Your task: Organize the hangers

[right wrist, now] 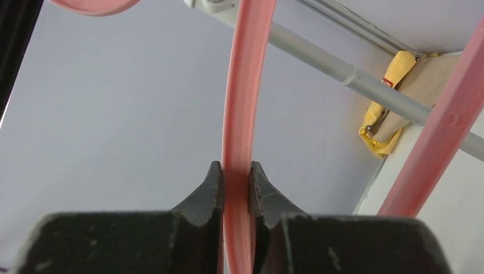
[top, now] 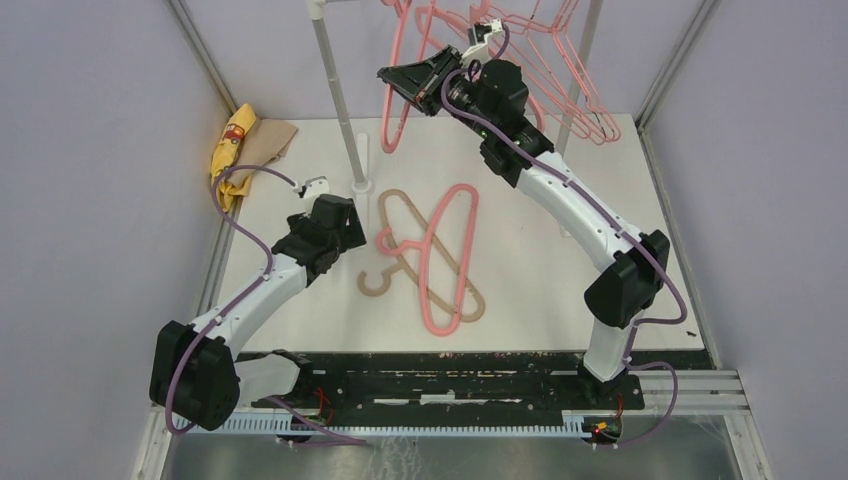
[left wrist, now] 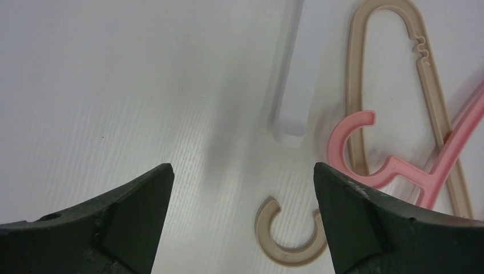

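Note:
My right gripper (top: 392,78) is raised at the back and shut on the bar of a thick pink hanger (top: 387,122) that hangs upright beside the rack; the wrist view shows the bar (right wrist: 240,103) pinched between both pads. Several thin pink wire hangers (top: 565,70) hang on the rack at the back right. A tan hanger (top: 396,202) and another pink hanger (top: 470,240) lie crossed on the table. My left gripper (top: 345,228) hovers low just left of them, open and empty (left wrist: 242,168). The tan hook (left wrist: 288,251) lies by its right finger, the pink hook (left wrist: 342,142) beyond.
A white rack pole (top: 338,95) stands on a clear base (left wrist: 291,91) just beyond the left gripper; a second pole (top: 580,80) rises at the back right. A yellow-and-tan cloth (top: 240,145) lies at the table's far left corner. Walls close in on both sides.

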{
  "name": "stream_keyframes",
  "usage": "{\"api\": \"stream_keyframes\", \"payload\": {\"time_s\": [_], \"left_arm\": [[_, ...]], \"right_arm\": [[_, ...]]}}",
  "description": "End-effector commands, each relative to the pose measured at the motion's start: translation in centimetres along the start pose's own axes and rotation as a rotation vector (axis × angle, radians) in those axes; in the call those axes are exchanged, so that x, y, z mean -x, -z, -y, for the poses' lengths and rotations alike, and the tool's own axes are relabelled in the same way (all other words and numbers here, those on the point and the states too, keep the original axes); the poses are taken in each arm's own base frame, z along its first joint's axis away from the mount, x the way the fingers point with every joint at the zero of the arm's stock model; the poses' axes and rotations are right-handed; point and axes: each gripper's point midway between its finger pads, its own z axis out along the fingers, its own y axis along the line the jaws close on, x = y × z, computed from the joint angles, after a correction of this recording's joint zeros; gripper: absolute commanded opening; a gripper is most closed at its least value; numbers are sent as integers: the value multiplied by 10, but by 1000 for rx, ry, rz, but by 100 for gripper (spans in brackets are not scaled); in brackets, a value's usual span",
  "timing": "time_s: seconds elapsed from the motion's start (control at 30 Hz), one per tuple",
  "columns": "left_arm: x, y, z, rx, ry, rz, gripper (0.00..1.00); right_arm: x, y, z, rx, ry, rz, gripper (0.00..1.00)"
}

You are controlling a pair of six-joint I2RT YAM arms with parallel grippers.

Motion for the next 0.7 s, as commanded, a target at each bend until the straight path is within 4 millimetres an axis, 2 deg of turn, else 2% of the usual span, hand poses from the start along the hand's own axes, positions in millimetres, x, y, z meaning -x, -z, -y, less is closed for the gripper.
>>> {"api": "stream_keyframes", "payload": {"time_s": [0.0, 0.27, 0.53, 0.67], "left_arm": [[9, 3, 1, 5, 74, 39, 99], [4, -2, 1, 11, 65, 24, 99], [0, -5, 1, 15, 58, 12, 99], [-1, -6, 1, 17, 57, 10, 99]], "right_arm": [[24, -3, -26, 125, -56, 35, 4], [45, 1, 4, 126, -182, 70, 4], [48, 11, 32, 66, -241, 92, 5], [51, 19, 35, 62, -244, 115, 7]]}}
